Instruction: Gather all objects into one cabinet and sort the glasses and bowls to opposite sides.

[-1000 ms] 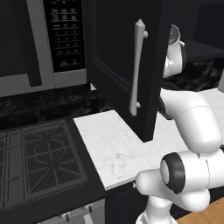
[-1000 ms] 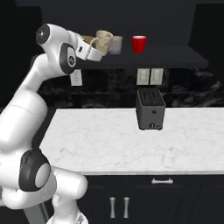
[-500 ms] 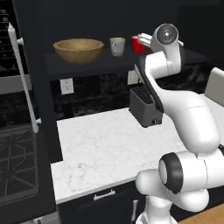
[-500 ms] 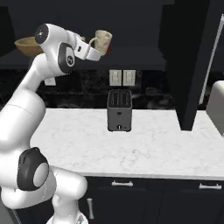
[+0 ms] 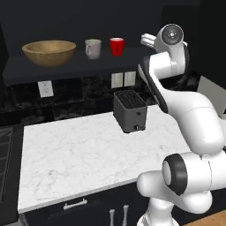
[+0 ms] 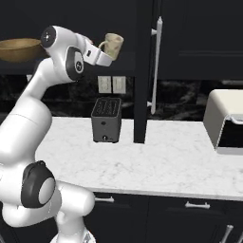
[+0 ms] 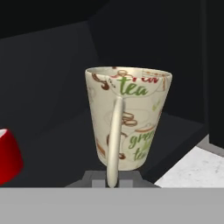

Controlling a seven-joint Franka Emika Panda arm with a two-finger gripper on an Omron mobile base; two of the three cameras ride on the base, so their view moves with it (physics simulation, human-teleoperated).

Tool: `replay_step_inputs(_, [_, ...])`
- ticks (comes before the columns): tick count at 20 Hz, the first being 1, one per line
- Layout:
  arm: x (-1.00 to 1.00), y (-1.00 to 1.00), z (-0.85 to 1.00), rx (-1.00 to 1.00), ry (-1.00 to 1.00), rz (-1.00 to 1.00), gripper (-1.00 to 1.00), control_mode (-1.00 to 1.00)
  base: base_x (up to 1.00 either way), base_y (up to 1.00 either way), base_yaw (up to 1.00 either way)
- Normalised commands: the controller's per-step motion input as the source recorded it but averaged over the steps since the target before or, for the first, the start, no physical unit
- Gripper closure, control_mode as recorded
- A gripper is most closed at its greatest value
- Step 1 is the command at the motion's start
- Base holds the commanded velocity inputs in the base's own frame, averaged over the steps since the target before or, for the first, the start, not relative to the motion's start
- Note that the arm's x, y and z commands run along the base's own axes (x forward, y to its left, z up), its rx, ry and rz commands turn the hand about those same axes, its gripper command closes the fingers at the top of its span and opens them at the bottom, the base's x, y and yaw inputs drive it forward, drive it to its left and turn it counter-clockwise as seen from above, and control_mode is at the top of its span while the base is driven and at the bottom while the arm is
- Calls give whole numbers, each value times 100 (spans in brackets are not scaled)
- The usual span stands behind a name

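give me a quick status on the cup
Jaws shut on tea cup, held upright by its handle. Wooden bowl, grey mug, red mug already shelved. Path clear.

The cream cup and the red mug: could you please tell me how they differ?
The cream cup is printed with green and brown tea lettering; the red mug is plain red. The cream cup is gripped at its handle by the shut claw, while the red mug stands on the cabinet shelf beside the grey mug. Both are upright.
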Motion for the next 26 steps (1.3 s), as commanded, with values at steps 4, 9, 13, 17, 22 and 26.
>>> replay_step_inputs(4, [0,0,0,0,0,0,100,100,2,14,10])
replay_step_inputs(9, [0,0,0,0,0,0,100,100,11,39,31])
replay_step_inputs(13, [0,0,0,0,0,0,100,100,0,-1,0])
replay_step_inputs(17, [0,0,0,0,0,0,100,100,0,0,0])
replay_step_inputs(22, [0,0,0,0,0,0,100,100,0,0,0])
replay_step_inputs(26, [0,0,0,0,0,0,100,100,0,0,0])
